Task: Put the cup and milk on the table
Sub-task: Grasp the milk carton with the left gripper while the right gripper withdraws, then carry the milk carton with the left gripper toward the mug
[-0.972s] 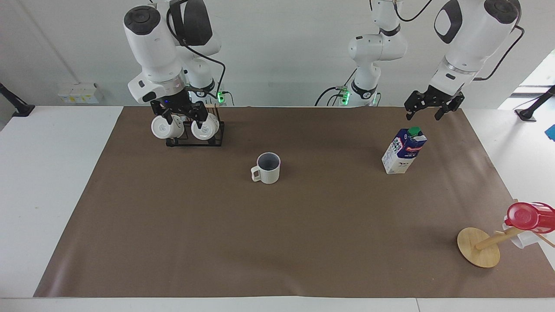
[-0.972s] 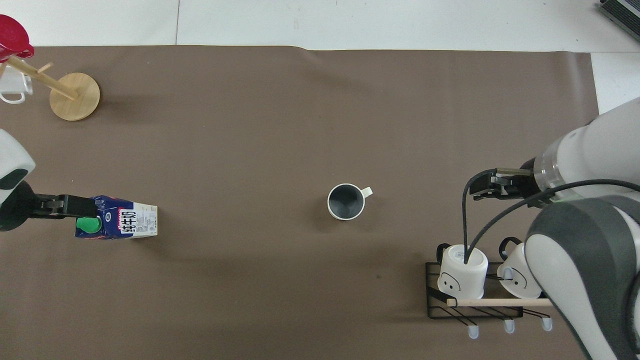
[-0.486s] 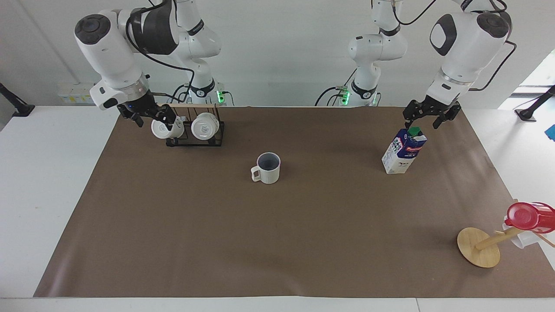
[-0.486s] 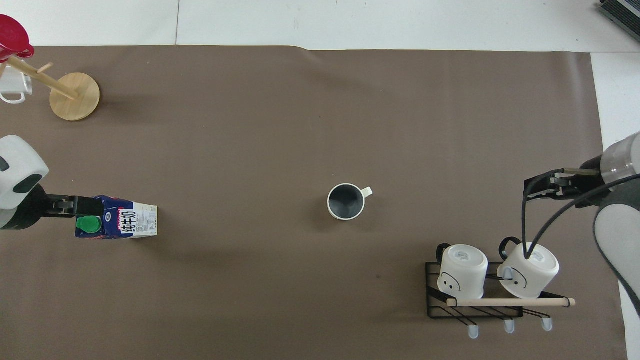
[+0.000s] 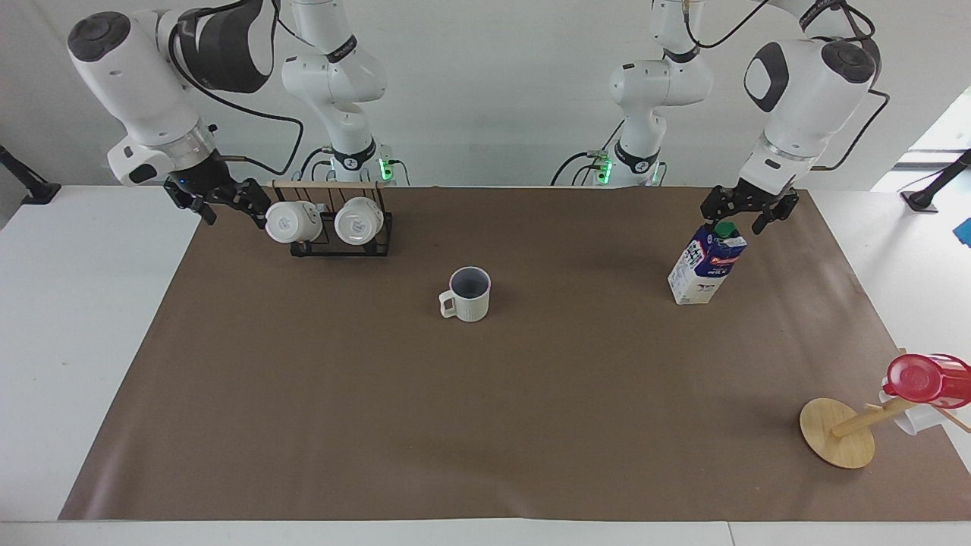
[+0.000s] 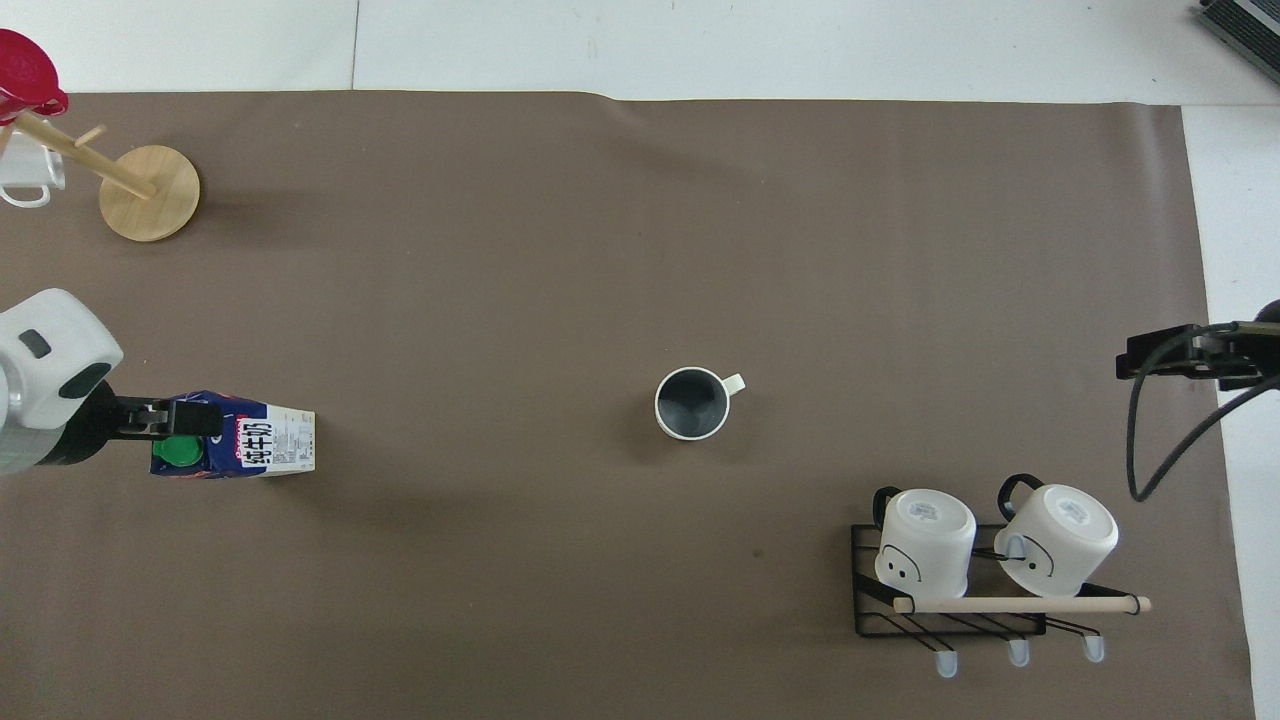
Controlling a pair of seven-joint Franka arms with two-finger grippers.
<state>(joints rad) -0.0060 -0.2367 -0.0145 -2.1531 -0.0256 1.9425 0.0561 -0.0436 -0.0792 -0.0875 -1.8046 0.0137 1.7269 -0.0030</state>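
A: Where are the grippers?

B: The left gripper [image 5: 747, 214] is up over the milk [image 5: 707, 265], just above its green cap, fingers spread with nothing between them. The right gripper [image 5: 216, 202] is in the air beside the mug rack [image 5: 341, 241], at the right arm's end of the table [image 5: 91, 318], also spread wide and carrying nothing.

A: And the task's things?

B: The cup [image 5: 466, 293] stands upright on the brown sheet [image 5: 485, 425] about mid-table, handle toward the right arm's end, clear of everything. The milk stands on the sheet toward the left arm's end, well apart from the cup. In the overhead view the left gripper [image 6: 165, 419] overlaps the milk [image 6: 250, 447] at the cap, but from the front it looks to be above the cap, not gripping it.

A: So how far along is it?

B: I'd judge the cup placed but the milk yet to be picked up: cup [image 6: 691, 403] and milk rest on the table and neither gripper holds anything. What seems left is for the left gripper to grasp the milk, while the right arm pulls clear.

A: Anything else out there?

B: Two white mugs [image 5: 326, 222] hang on the rack; a wooden stand [image 5: 838, 432] with a red cup [image 5: 922, 379] sits near the corner farthest from the robots.
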